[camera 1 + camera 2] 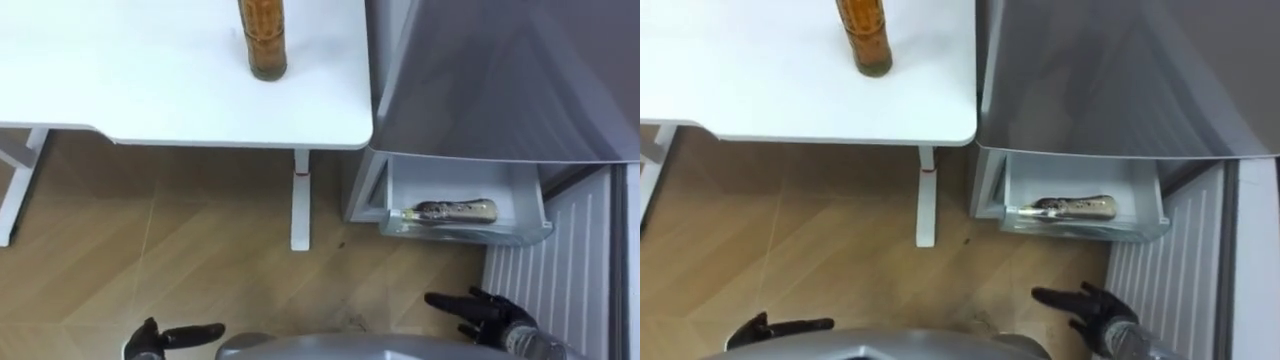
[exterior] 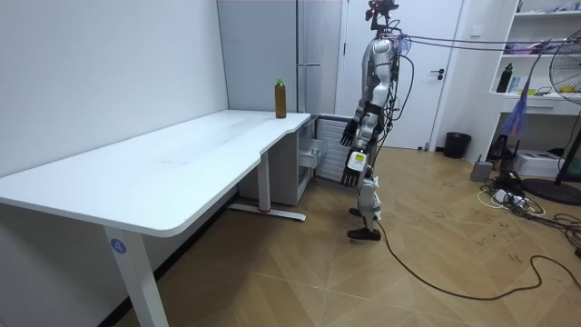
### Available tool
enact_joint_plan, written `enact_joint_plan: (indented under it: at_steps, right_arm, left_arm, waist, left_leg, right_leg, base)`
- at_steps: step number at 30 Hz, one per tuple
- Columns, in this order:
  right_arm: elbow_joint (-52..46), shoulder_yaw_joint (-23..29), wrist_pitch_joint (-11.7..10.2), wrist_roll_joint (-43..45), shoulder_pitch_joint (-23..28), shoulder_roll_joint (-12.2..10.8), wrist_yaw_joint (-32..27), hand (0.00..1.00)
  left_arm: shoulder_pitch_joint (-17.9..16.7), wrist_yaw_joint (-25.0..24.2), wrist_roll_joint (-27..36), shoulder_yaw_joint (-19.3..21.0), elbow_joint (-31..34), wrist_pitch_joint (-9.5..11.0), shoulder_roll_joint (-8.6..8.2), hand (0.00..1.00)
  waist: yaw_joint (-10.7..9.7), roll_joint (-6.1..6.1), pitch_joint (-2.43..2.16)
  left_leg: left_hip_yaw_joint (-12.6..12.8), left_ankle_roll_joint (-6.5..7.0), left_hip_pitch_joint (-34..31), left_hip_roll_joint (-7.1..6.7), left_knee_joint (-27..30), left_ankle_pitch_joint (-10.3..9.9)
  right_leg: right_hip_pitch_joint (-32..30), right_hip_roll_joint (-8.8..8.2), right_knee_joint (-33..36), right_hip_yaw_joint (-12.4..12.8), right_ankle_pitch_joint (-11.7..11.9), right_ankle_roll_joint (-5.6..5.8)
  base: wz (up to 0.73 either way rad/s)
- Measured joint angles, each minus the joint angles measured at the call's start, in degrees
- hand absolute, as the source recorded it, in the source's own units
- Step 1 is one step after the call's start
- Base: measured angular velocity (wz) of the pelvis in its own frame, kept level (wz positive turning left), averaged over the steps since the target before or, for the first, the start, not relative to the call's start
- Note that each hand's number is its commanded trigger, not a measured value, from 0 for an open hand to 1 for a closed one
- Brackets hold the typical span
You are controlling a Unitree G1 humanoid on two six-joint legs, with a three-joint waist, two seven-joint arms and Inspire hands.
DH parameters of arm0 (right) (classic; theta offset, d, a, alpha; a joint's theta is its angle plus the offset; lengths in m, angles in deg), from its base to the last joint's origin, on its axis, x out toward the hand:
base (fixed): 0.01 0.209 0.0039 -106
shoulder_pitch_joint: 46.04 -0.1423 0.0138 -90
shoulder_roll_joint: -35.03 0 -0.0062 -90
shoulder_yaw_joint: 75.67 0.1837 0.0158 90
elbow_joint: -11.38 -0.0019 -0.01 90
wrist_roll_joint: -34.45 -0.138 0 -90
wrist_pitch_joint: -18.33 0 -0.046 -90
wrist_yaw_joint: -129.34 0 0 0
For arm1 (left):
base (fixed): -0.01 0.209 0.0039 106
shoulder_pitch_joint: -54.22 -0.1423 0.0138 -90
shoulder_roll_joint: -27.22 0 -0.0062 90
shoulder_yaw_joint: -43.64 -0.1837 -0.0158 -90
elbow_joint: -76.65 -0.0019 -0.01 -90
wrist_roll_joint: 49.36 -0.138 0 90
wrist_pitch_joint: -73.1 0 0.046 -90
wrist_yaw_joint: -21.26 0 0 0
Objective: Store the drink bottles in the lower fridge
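A brown drink bottle (image 1: 262, 40) stands upright on the white table (image 1: 150, 90) near its right end; it also shows in the room view as the bottle (image 2: 280, 98). A second bottle (image 1: 455, 211) lies on its side in the open lower drawer (image 1: 520, 205) of the grey fridge (image 1: 500, 80). My left hand (image 1: 165, 338) hangs low at the bottom left, open and holding nothing. My right hand (image 1: 490, 315) hangs low in front of the drawer, fingers spread, also holding nothing. I stand facing the fridge beside the table's end.
The table's white leg (image 1: 299, 205) stands to the left of the drawer. A white ribbed panel (image 1: 560, 270) lies to the right of the drawer. In the room view a bin (image 2: 457, 144), a fan and floor cables (image 2: 508, 195) are behind me.
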Motion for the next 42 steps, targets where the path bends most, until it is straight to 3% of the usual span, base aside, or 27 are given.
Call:
enact_joint_plan:
  at_steps: [4, 10, 21, 25, 28, 32, 38, 42]
  right_arm:
    - [1.44, 0.06, -0.52, 6.83, 1.24, -0.08, -0.71, 0.0]
    - [2.36, 0.22, -0.15, 8.82, 3.19, -0.22, -1.58, 0.0]
    - [2.91, 1.23, 0.16, 8.75, 4.47, -0.6, -2.07, 0.0]
    - [3.82, 1.36, -0.06, 9.15, 3.73, -0.67, -2.04, 0.0]
    - [4.15, 2.4, -0.33, 9.51, 3.79, -0.87, -2.06, 0.0]
    - [3.6, 2.47, -0.36, 10.01, 4.03, -0.88, -2.03, 0.0]
    - [3.06, 3.51, -1.14, 10.84, 4.76, -0.96, -2.19, 0.0]
    - [3.15, 4.73, -2.21, 12.01, 5.63, -1.03, -3.32, 0.0]
  left_arm:
    - [-1.06, 0.0, -0.08, 1.22, -0.42, 0.0, -0.09, 0.0]
    - [-1.45, -0.09, 0.09, 2.73, -1.24, -0.86, -0.33, 0.0]
    - [-0.92, 1.46, 0.29, 4.41, -0.23, -3.19, -1.16, 0.0]
    - [0.45, 4.75, 2.98, 7.21, 4.1, -2.97, -1.38, 0.0]
    - [3.41, 8.06, 6.06, 10.37, 7.55, -1.79, -1.59, 0.0]
    - [4.45, 13.33, 7.51, 11.98, 12.87, -0.52, -1.61, 0.0]
    - [4.01, 23.3, 8.82, 14.2, 29.48, 1.53, -2.33, 0.0]
    - [4.19, 31.29, 4.15, 16.63, 38.79, 4.86, -2.31, 0.0]
  waist:
    - [-0.43, 0.19, 0.15]
    - [-0.67, 0.66, 0.11]
    - [-0.92, 1.47, -0.42]
    - [-0.96, 1.38, -0.41]
    - [-0.72, 1.64, -0.42]
    - [-0.81, 1.9, -0.42]
    - [-0.71, 2.04, -0.4]
    - [-0.69, 2.36, -0.53]
  left_leg:
    - [0.01, -0.02, 0.56, 0.02, 0.07, -0.24]
    - [0.35, -0.01, 1.42, 0.13, 0.18, -0.48]
    - [1.09, -0.38, 3.87, 0.53, -0.37, -0.9]
    - [1.1, -0.42, 3.81, 0.62, -0.3, -0.92]
    - [1.39, -0.49, 4.42, 0.72, -0.35, -0.97]
    - [1.67, -0.62, 5.06, 0.92, -0.45, -1.07]
    - [2.06, -0.65, 5.34, 1.01, -0.77, -1.18]
    - [2.67, -0.65, 5.31, 1.01, -0.77, -1.18]
  right_leg:
    - [0.85, 0.13, -0.16, 0.3, -0.05, 0.04]
    - [1.59, 0.45, -0.68, 1.54, -0.03, 0.05]
    - [3.83, 0.95, -1.76, 1.69, -0.06, 0.03]
    - [3.81, 1.01, -1.78, 1.59, -0.07, 0.01]
    - [4.07, 1.12, -1.69, 1.88, -0.06, -0.01]
    - [4.4, 1.33, -1.54, 2.08, -0.03, -0.06]
    - [4.23, 1.47, -1.01, 2.62, -0.1, -0.16]
    - [3.56, 1.48, -0.68, 3.28, -0.1, -0.16]
  base:
    - [0.0]
    - [-0.07]
    - [-0.01]
    - [0.0]
    - [-0.05]
    - [-0.08]
    - [-0.04]
    - [-0.1]
